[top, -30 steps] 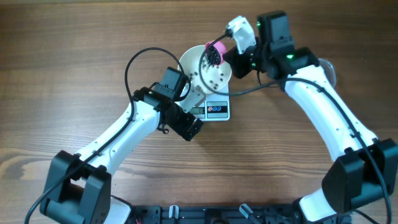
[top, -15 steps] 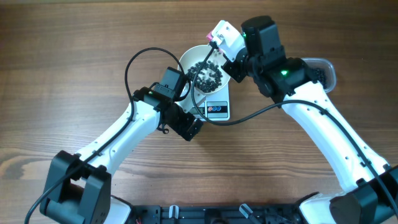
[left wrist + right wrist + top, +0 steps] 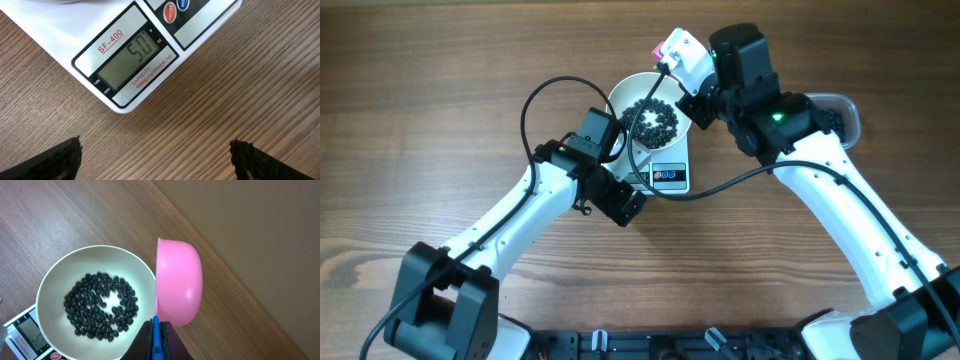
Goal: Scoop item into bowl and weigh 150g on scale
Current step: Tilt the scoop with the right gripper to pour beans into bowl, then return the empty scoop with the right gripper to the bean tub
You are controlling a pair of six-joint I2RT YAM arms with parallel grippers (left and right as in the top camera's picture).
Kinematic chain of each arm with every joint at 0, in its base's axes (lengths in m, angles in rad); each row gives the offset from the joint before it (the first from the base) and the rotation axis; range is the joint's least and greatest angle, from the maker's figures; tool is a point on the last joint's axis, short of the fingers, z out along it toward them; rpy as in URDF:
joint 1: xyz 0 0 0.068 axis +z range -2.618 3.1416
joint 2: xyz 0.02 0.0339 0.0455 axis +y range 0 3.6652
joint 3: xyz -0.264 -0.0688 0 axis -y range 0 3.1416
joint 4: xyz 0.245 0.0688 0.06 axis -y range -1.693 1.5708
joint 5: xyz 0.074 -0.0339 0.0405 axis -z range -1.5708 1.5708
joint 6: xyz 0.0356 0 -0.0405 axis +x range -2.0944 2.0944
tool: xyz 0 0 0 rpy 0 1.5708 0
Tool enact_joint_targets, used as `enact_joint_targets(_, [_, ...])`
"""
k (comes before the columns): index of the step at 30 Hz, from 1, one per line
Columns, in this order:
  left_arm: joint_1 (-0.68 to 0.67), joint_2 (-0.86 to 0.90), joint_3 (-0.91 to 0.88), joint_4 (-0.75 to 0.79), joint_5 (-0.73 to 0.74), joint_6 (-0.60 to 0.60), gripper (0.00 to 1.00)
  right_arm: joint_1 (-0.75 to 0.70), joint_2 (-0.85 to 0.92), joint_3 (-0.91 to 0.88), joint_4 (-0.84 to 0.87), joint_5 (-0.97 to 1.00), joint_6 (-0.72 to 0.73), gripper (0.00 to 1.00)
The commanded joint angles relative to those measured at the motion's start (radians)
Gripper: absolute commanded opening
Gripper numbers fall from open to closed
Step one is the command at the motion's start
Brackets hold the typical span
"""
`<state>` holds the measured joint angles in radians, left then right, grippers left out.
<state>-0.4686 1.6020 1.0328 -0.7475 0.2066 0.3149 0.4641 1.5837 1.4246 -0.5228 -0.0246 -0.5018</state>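
The white bowl [image 3: 625, 95] stands on the scale [image 3: 672, 178] with a loose layer of black beans [image 3: 655, 120] in its bottom. From the right wrist the beans [image 3: 100, 305] lie inside the bowl [image 3: 47, 277], and a corner of the scale [image 3: 22, 330] shows below it. My right gripper [image 3: 156, 329] is shut on the blue handle of the pink scoop [image 3: 179, 282], which is tipped on its side just past the bowl's rim, its inside hidden. My left gripper [image 3: 155, 150] hangs open over bare wood in front of the scale [image 3: 60, 45], whose display reads 50.
A clear plastic tub [image 3: 845, 112] sits at the right, mostly hidden behind my right arm. A black cable [image 3: 535, 100] loops from my left arm beside the bowl. Wooden tabletop [image 3: 440, 80] lies all around.
The scoop, held with beans over the bowl's rim a second ago, tipped over; the beans now lie in the bowl. The right arm rose a little and its wrist turned. The left arm stayed still.
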Motion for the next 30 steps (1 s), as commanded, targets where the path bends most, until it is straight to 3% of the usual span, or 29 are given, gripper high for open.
enact_joint_targets(1, [0.000, -0.012, -0.006, 0.000, 0.009, -0.006, 1.00, 0.001, -0.023, 0.011, 0.007, 0.002, 0.006, 0.04])
enact_joint_targets(5, [0.000, -0.012, -0.006, 0.000, 0.009, -0.006, 1.00, -0.051, -0.023, 0.011, 0.024, 0.000, 0.160, 0.04])
enact_joint_targets(10, [0.000, -0.012, -0.006, 0.000, 0.009, -0.006, 1.00, -0.229, -0.023, 0.011, -0.090, -0.040, 0.277, 0.04])
enact_joint_targets(13, [0.000, -0.012, -0.006, 0.000, 0.009, -0.006, 1.00, -0.377, -0.023, 0.011, -0.180, -0.135, 0.271, 0.04])
enact_joint_targets(21, [0.000, -0.012, -0.006, 0.000, 0.009, -0.006, 1.00, -0.711, -0.002, -0.025, -0.330, -0.133, 0.162, 0.04])
enact_joint_targets(30, [0.000, -0.012, -0.006, 0.000, 0.009, -0.006, 1.00, -0.730, 0.161, -0.106, -0.283, -0.134, 0.151, 0.04])
